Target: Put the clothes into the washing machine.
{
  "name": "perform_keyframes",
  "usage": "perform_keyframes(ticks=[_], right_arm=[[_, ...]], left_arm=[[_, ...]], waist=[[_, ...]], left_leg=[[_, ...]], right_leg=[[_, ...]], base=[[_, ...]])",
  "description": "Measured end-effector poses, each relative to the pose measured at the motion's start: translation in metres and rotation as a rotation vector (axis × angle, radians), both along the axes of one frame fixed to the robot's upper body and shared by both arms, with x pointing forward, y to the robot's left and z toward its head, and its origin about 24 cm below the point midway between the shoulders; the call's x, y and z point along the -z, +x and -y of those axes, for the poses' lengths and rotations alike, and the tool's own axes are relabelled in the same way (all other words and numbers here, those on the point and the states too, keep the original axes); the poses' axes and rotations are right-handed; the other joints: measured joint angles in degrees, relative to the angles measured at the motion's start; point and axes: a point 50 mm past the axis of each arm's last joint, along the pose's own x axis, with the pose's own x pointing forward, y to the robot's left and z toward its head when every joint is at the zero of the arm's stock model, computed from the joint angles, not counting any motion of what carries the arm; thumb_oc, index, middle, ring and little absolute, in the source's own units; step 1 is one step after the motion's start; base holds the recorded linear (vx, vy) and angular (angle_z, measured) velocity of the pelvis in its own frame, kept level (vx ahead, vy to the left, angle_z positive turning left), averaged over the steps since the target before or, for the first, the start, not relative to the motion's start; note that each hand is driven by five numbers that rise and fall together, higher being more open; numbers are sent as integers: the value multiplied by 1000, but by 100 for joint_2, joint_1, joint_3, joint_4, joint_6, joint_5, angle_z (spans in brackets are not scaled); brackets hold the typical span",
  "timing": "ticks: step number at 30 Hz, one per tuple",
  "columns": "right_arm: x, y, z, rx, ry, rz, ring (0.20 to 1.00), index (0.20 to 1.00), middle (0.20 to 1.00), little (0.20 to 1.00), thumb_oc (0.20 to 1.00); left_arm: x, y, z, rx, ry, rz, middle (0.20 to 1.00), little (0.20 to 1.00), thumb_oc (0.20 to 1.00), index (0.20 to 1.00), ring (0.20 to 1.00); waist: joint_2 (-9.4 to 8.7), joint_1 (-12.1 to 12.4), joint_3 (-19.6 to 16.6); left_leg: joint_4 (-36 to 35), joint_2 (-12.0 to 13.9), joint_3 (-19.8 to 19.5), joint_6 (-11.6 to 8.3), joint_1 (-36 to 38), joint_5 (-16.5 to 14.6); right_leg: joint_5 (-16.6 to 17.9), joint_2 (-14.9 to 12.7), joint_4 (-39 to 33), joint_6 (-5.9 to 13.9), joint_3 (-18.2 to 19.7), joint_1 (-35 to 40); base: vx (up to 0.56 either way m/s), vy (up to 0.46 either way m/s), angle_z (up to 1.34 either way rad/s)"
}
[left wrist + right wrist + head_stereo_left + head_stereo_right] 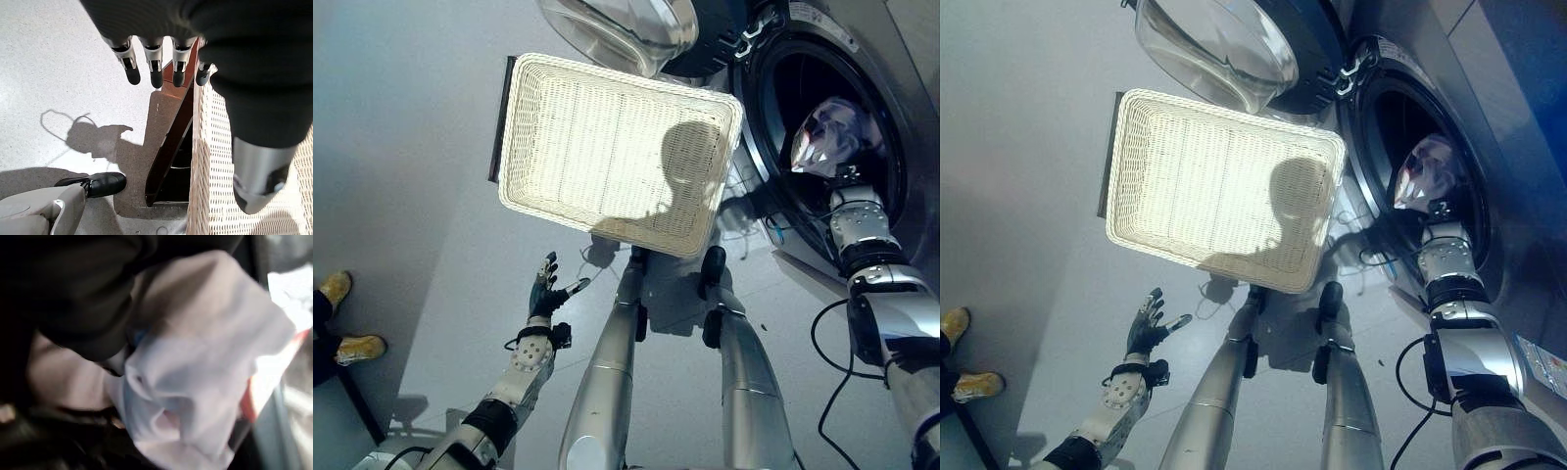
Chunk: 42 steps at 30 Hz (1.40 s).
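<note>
From the head views I see my right hand [842, 181] pushed into the washer [881, 88] mouth with the cloth [827, 137] bunched at its end — if I let go too near the rim, I judge it could slide out onto the floor [411, 147]. The basket [617, 147] looks empty; nothing else shows in the drum. My left hand [546, 289] hangs low, fingers spread. In the left wrist view those fingers [155, 73] are straight, just beside the basket wall. The right wrist view is mostly cloth — I cannot tell how the fingers sit.
</note>
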Motion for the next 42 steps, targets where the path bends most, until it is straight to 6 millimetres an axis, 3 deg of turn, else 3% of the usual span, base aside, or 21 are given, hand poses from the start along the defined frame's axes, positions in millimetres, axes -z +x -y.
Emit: perform_keyframes(ticks=[5,7,8,9,14,20,23,32,34,36,42], right_arm=[[-6,-15,13,251,296,120,200,200,200,200,200],[-4,-20,17,342,377,137,435,435,435,435,435],[-1,-24,17,405,438,144,642,642,642,642,642],[-3,-25,16,420,472,165,1000,1000,1000,1000,1000],[-1,-24,13,411,474,149,1000,1000,1000,1000,1000],[22,-10,-7,286,429,113,1000,1000,1000,1000,1000],[22,-8,-7,257,354,126,1000,1000,1000,1000,1000],[22,-6,-9,172,-134,99,1000,1000,1000,1000,1000],[23,-4,-14,115,-315,37,1000,1000,1000,1000,1000],[25,-3,-20,50,-613,-95,1000,1000,1000,1000,1000],[40,-6,-20,-22,-956,-299,1000,1000,1000,1000,1000]], left_arm=[[-3,0,-1,-11,10,13,1000,1000,1000,1000,1000],[-4,0,0,-11,10,14,1000,1000,1000,1000,1000],[-4,0,-1,-7,21,9,1000,1000,1000,1000,1000],[-4,-1,-3,-7,26,6,1000,1000,1000,1000,1000],[-5,0,-2,-7,28,-5,1000,1000,1000,1000,1000],[1,-2,-3,-10,35,-30,1000,1000,1000,1000,1000],[2,-2,-2,-12,32,-32,1000,1000,1000,1000,1000],[7,-1,4,-18,14,-49,1000,1000,1000,1000,1000],[6,0,4,-16,12,-46,1000,1000,1000,1000,1000],[5,1,3,-8,9,-43,1000,1000,1000,1000,1000],[2,4,-8,-39,-2,-35,1000,1000,1000,1000,1000]], waist=[[-53,59,20],[-55,72,21],[-63,69,26],[-73,54,33],[-75,47,34],[-121,-22,9],[-123,-47,9],[-122,-90,8],[-122,-93,8],[-122,-111,8],[-122,-140,8]], left_leg=[[-8,-33,85,67,-41,0],[-11,-33,100,88,-44,-14],[-11,-46,105,100,-46,-21],[-9,-50,107,114,-45,-31],[45,-58,114,121,-34,-36],[21,-79,110,117,183,-39],[13,-82,109,132,183,-31],[-86,-117,145,160,183,1],[-110,-117,166,163,183,4],[-134,-104,226,165,183,8],[-128,-85,264,155,184,6]], right_leg=[[51,-41,-137,72,50,-1],[53,-55,-161,88,68,-2],[46,-69,-163,98,72,-3],[41,-76,-163,106,77,-2],[36,-80,-124,115,126,11],[35,-81,-94,117,103,216],[38,-99,-72,129,97,212],[36,-154,-82,175,122,147],[37,-154,-83,174,141,126],[42,-144,-82,176,174,102],[60,-94,-94,150,191,102]], base=[[6,-7,-2],[-8,-4,-2],[0,0,0],[0,0,0],[0,0,0],[-4,-5,1],[-10,4,1],[-33,18,0],[-67,17,-5],[-53,14,-6],[-63,10,-3]])
